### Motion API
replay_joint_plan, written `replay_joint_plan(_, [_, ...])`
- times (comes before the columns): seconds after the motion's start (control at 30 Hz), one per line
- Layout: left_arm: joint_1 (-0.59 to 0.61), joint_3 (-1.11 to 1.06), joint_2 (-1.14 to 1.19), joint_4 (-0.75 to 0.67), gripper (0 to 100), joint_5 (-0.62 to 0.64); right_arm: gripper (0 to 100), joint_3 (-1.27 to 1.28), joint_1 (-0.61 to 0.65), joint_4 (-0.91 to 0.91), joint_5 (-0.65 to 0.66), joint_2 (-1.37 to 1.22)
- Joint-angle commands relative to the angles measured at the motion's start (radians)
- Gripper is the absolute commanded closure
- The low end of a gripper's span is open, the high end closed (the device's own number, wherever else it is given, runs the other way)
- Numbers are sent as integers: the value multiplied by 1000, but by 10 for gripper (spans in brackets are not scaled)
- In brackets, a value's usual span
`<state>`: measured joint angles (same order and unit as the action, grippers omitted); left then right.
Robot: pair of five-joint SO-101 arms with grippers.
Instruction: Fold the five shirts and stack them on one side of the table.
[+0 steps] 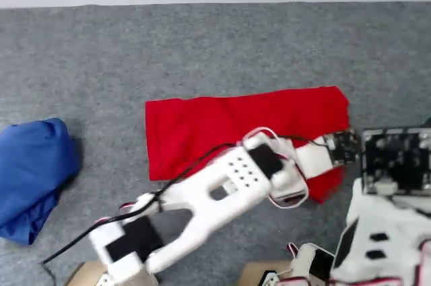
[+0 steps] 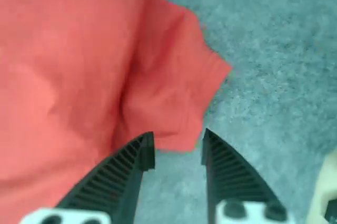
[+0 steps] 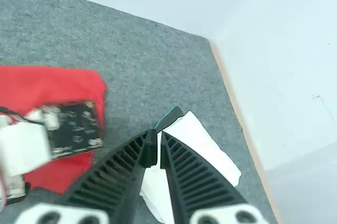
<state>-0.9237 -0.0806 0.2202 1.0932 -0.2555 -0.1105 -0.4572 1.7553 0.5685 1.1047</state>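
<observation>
From above, the red shirt [image 1: 222, 124] lies flat in the middle of the gray table [image 1: 202, 44]. A blue shirt [image 1: 30, 171] sits bunched up at the left.

On the left wrist, the left gripper [image 2: 177, 140] has its jaws apart at the red shirt's edge.

On the right wrist, the right gripper [image 3: 158, 140] has its jaws together, with a folded white shirt [image 3: 205, 150] just behind.

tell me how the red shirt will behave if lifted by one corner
Likely floppy: the red shirt lies flat with soft creases, so a lifted corner should drape and the rest trail. Probably light, being thin cloth. It may catch and drag on the rough grey table cover, since the left gripper stands at one edge only.
</observation>
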Motion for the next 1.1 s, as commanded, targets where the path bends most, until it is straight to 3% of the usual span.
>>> replay_joint_plan(0.0, [-11,183,104,74,837,8,976,32,-12,36,23,39])
replay_joint_plan(0.2, [-64,516,327,302,836,5,976,61,-12,35,55,58])
replay_joint_plan(0.43, [-64,845,543,453,836,5,976,61,-12,33,55,62])
replay_joint_plan(0.57, [-63,997,632,509,853,3,976,61,-12,33,55,64])
replay_joint_plan(0.73, [-63,1196,694,589,988,-2,976,61,-12,33,55,58])
replay_joint_plan(0.87, [-63,1320,706,649,994,-2,976,63,-12,31,55,56])
replay_joint_plan(1.07, [-5,1366,707,615,994,0,976,63,-12,31,55,56])
